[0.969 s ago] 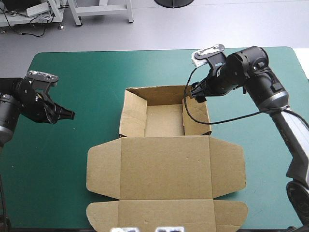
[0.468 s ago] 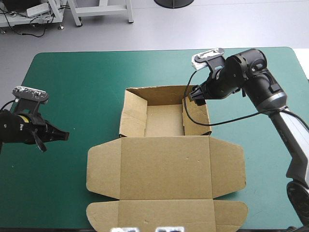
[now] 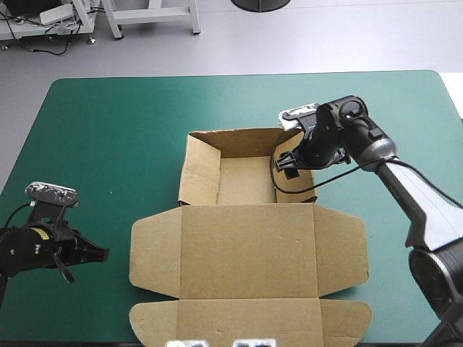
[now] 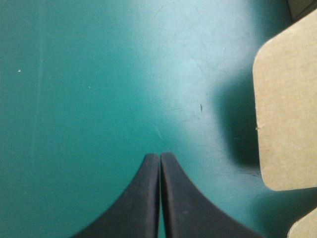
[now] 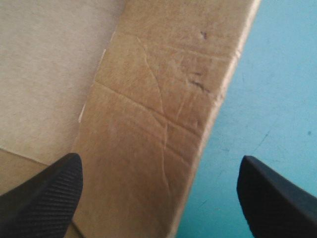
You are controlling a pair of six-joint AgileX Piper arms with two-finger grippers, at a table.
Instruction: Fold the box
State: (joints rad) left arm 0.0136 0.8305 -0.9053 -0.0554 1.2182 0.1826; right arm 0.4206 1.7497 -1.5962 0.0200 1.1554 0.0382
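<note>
The box lies at the middle of the high view on the teal-green surface. It is an open tray in the upper middle of the frame, walls raised, with the lid laid flat toward the bottom. The right jaws are released and set astride the tray's right wall, one finger over the inside and the other over the surface outside; the board is not yet gripped. The left jaws are clenched on nothing, low at the left of the high view, pointed toward the lid's rounded side flap and apart from it. The step in hand is judged to be the gripping of the right wall. Next, a squeeze or downward press on that wall is called for, with the tray kept from sliding.
</note>
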